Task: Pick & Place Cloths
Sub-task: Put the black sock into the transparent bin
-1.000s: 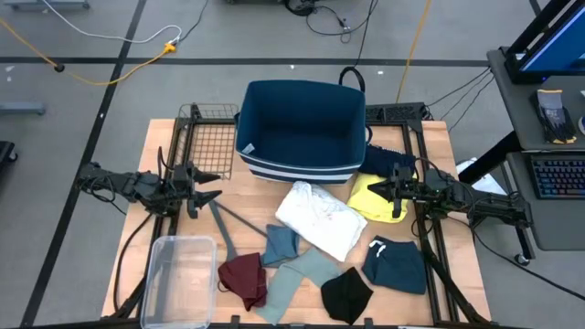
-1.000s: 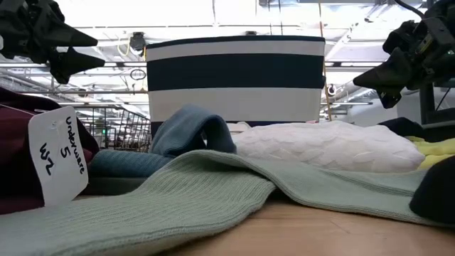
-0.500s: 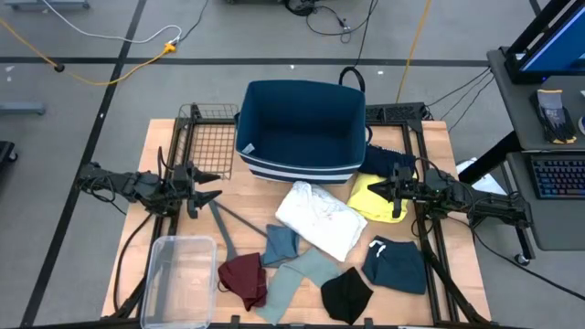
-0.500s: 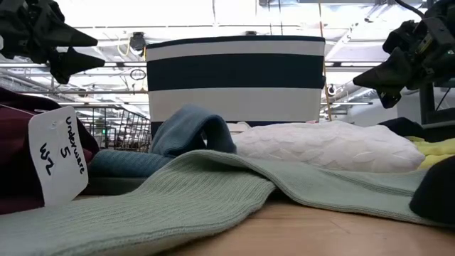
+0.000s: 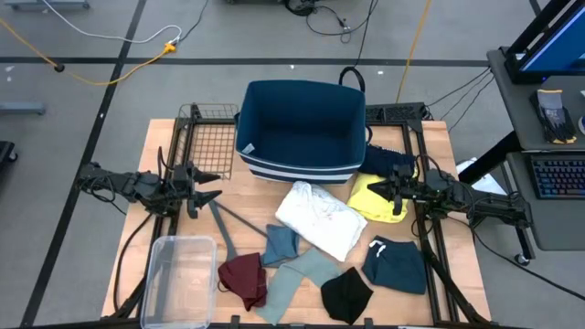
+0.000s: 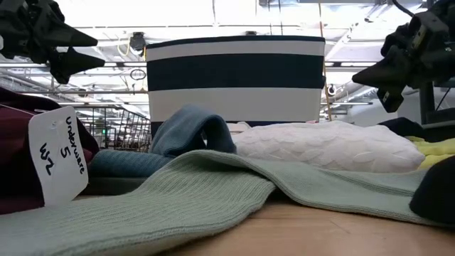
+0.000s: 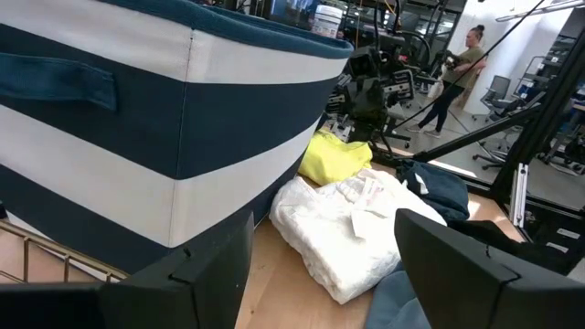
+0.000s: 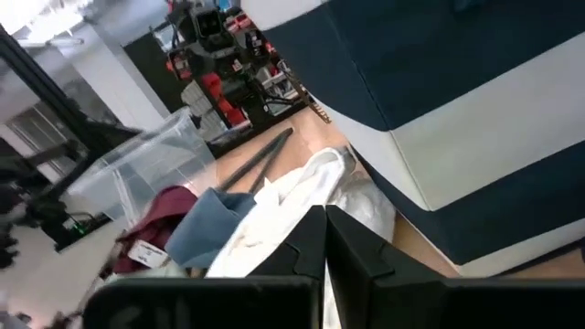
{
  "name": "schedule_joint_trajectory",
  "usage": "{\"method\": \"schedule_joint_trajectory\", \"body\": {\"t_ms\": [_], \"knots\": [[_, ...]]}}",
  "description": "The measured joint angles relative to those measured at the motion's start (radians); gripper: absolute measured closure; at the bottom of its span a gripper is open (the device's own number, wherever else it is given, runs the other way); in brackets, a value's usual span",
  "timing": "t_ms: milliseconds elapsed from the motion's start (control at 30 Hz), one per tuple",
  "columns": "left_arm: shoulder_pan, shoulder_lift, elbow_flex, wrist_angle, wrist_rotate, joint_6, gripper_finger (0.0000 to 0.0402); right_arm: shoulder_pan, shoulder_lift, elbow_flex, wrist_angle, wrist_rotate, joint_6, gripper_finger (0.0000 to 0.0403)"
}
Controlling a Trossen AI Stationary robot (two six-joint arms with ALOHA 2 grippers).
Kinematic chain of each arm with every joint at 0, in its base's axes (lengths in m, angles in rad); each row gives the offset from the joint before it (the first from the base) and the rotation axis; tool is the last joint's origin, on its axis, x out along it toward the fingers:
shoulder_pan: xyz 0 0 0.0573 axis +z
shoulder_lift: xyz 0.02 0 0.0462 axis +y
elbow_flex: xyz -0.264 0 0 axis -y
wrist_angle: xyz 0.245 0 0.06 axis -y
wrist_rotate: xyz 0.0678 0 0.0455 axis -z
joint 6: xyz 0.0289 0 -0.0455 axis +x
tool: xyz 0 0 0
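Shifting slightly, right gripper [image 6: 366, 73] stays above yellow cloth [image 5: 373, 196]

A handwritten white tag [image 6: 59, 154] on the maroon cloth [image 6: 14, 160]: "Underwear", "5", and perhaps "WL".

In the low view a maroon cloth [image 6: 14, 153] is cut off by the left edge, with a paper tag [image 6: 58, 153] covering part of it. A black cloth [image 6: 435, 190] is cut by the right edge. The grey-green cloth [image 6: 178, 195] hides most of the desk. From above, the striped bin [image 5: 300, 128] covers part of a navy cloth [image 5: 382, 161]. The right wrist view is blurred.
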Motion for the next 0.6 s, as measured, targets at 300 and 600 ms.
{"method": "schedule_joint_trajectory", "body": {"t_ms": [300,600], "knots": [[0.0,0.0,0.0,0.0,0.0,0.033,0.0131,0.0,0.004,0.0,0.09,0.001,0.069,0.0399],[0.0,0.0,0.0,0.006,0.001,0.047,0.0131,0.0,0.033,-0.007,0.158,-0.076,0.103,0.0402]]}}
